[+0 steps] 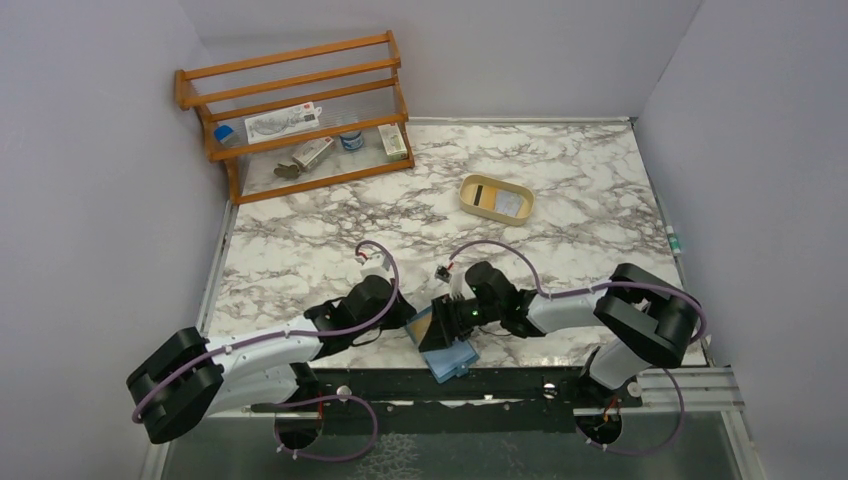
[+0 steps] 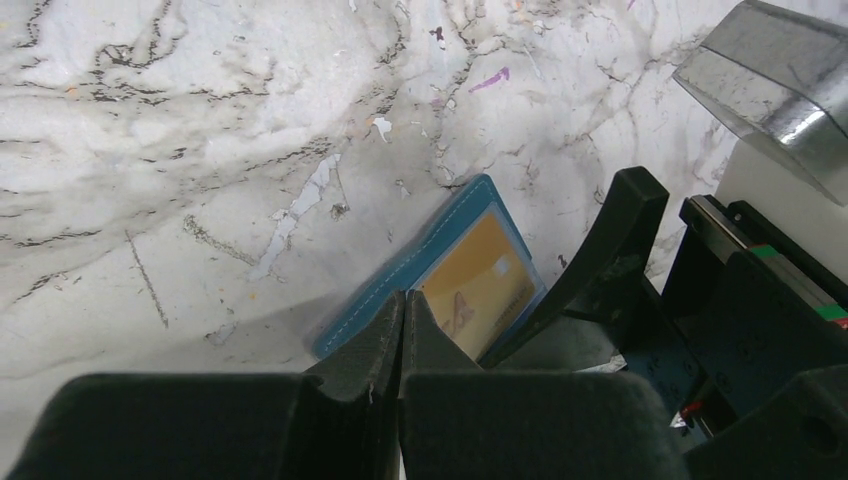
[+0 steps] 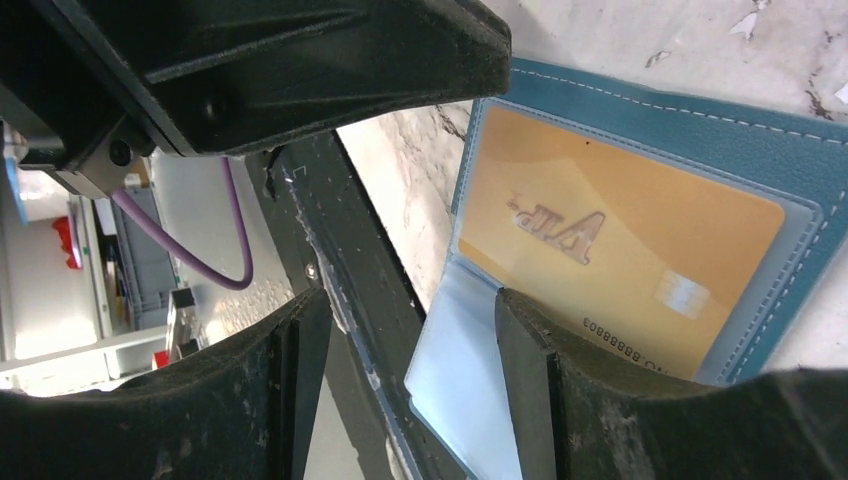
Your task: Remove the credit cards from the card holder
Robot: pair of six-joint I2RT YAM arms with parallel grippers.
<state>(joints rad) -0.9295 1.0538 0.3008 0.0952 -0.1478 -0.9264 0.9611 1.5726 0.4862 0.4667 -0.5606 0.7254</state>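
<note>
The black rail (image 1: 520,385) is running along the near edge of the marble table (image 1: 330,230). The card holder (image 3: 720,135) is lying open right at that edge. White, grey-veined marble is stretching away behind the card holder. Farther back and to the right of the card holder, well apart from it, a tan tray (image 1: 465,195) is sitting with a pale blue card (image 1: 511,205) and a dark-striped card (image 1: 482,193) lying in it. In the far left corner beyond the card holder, a wooden rack (image 1: 290,75) is standing with small packets on its shelf. Plain grey walls (image 1: 100,150) are enclosing the table on three sides.

The card holder is showing teal with pale stitching. A pale blue sheet (image 3: 450,390) is projecting from its near side over the rail; card or sleeve, I cannot tell. A gold card (image 3: 620,250) with a chip is sitting behind a clear window in the far half.

The left gripper (image 2: 403,310), fingers pressed together with nothing between them, is resting its tips at the card holder's left border. The right gripper (image 3: 410,305) is hovering over the card holder with jaws wide, gripping nothing.
</note>
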